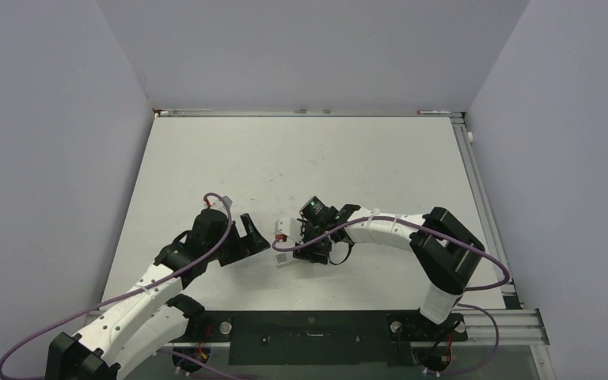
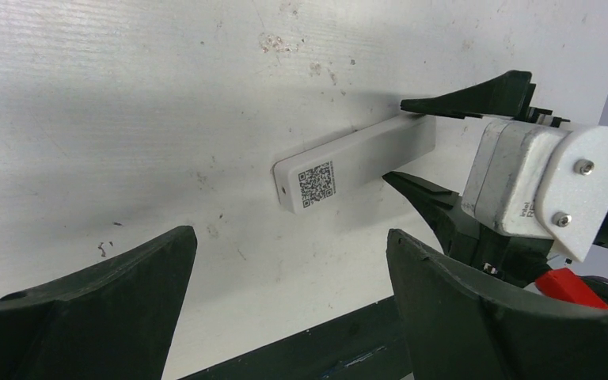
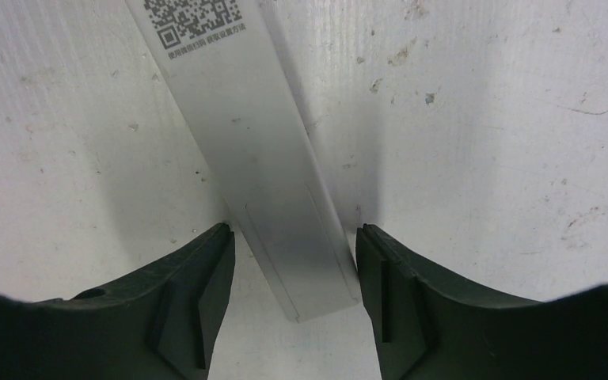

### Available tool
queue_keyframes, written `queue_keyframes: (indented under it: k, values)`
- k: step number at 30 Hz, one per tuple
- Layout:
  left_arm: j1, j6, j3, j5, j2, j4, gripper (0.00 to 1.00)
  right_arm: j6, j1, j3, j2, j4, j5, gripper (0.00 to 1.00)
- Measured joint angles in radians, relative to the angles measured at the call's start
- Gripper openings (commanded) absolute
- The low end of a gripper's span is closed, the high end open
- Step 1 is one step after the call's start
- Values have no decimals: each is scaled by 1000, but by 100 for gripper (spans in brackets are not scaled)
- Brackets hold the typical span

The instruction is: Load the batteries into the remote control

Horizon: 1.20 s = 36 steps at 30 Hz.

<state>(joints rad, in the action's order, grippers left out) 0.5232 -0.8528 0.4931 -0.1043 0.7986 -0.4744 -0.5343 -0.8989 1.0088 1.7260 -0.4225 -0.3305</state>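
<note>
Overhead, 2 robot arms meet near the middle of a white table [image 1: 324, 158]. On the left, the left gripper [image 1: 255, 237] hangs with its 2 black fingers spread wide and nothing between them. Its wrist camera looks past those fingers at the remote control [image 2: 348, 170], which lies flat on the table just ahead of it.

The remote control is a slim white bar with a square printed code [image 2: 317, 184] at the end nearer the left gripper. Its long axis runs away from the left gripper toward the right one, so the 2 arms face each other along its length.

On the right, the right gripper [image 3: 293, 269] straddles the far end of the bar, with 1 finger on each long side. Its jaws are partly spread and sit very close to the sides. Thin gaps seem to show, so it does not look clamped yet. A faint rectangular seam [image 3: 285, 237] at that end may be the battery cover.

The right arm is the nearer one, its jaws around the bar, while the left stands just short of the coded end. No batteries show in any of the 3 views.
</note>
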Motion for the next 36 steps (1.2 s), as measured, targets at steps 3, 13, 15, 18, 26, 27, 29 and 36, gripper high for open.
queue_keyframes:
  k: [3,13,15,18,26,27,29,36]
  values:
    - [-6,0,0,-2,-6,-3,88,10,-14,-6,0,21,14,42]
    - [-18,-1,-1,-18,-19,-3,88,50,-38,-35,-24,52,58,9]
    - [-21,-1,-1,-24,-22,-3,88,58,-44,-50,-37,63,71,9]
    - [-23,-2,-1,-31,-27,-4,88,76,-49,-68,-53,70,84,9]
    - [-25,-5,-1,-47,-50,-12,88,166,-51,-111,-121,65,116,8]
    - [-26,-6,-1,-50,-52,-12,88,182,-51,-112,-130,66,122,9]
    - [-28,-8,-1,-59,-56,-12,88,218,-50,-113,-152,65,136,9]
    - [-28,-24,-1,-122,-61,20,88,367,-29,-118,-247,66,157,9]
